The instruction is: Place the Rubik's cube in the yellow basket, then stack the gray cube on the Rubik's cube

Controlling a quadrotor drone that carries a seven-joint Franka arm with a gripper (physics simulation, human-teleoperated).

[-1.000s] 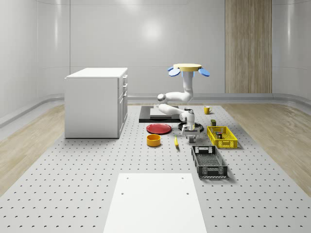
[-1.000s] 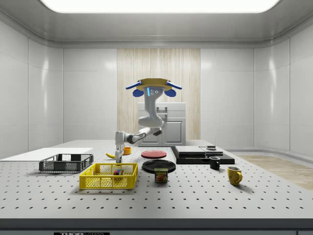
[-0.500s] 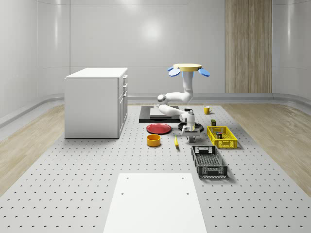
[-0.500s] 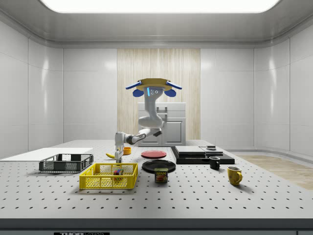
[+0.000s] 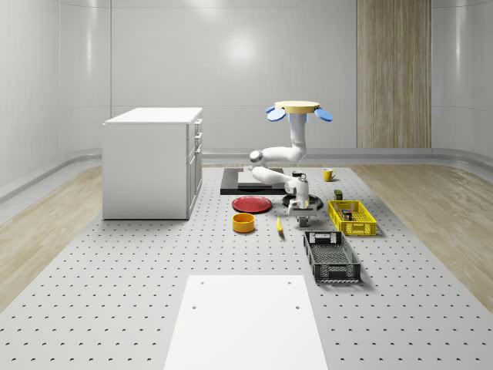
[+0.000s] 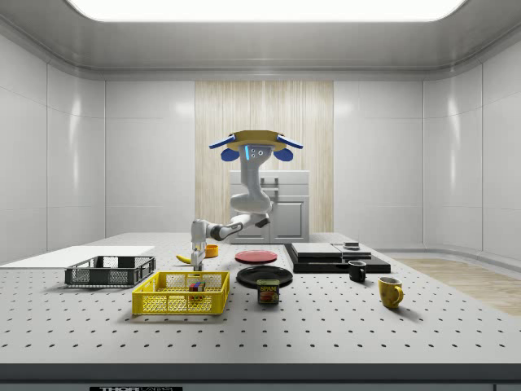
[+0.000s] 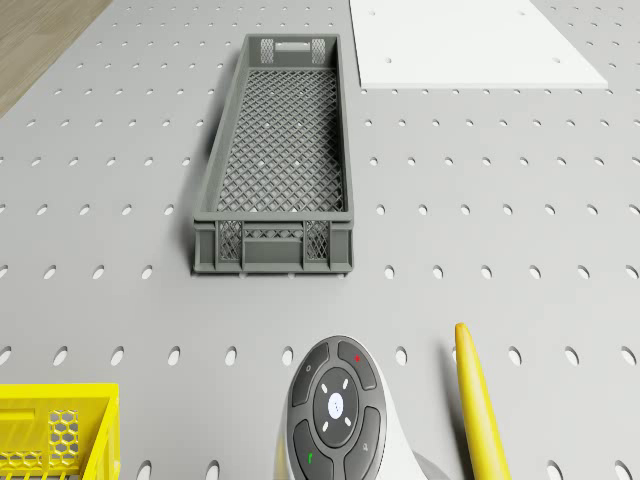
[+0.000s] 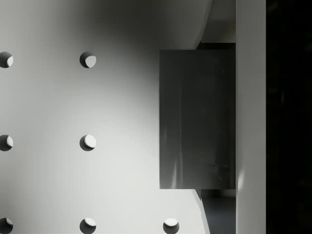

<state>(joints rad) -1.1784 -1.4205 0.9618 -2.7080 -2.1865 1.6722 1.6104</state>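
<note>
two baskets (image 5: 352, 218), perhaps two mugs (image 6: 390, 292)

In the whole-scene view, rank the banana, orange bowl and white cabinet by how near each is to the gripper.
From the gripper, low over the table with the drone hovering above:
1. Banana, just to the view's left.
2. Orange bowl, further left.
3. White cabinet, far left and behind.

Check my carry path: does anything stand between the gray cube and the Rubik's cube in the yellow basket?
Only the side wall of the yellow basket, which the gray cube must clear. The gripper is low at the cube beside the basket, the drone hovering above the table; nothing else visible lies between.
</note>
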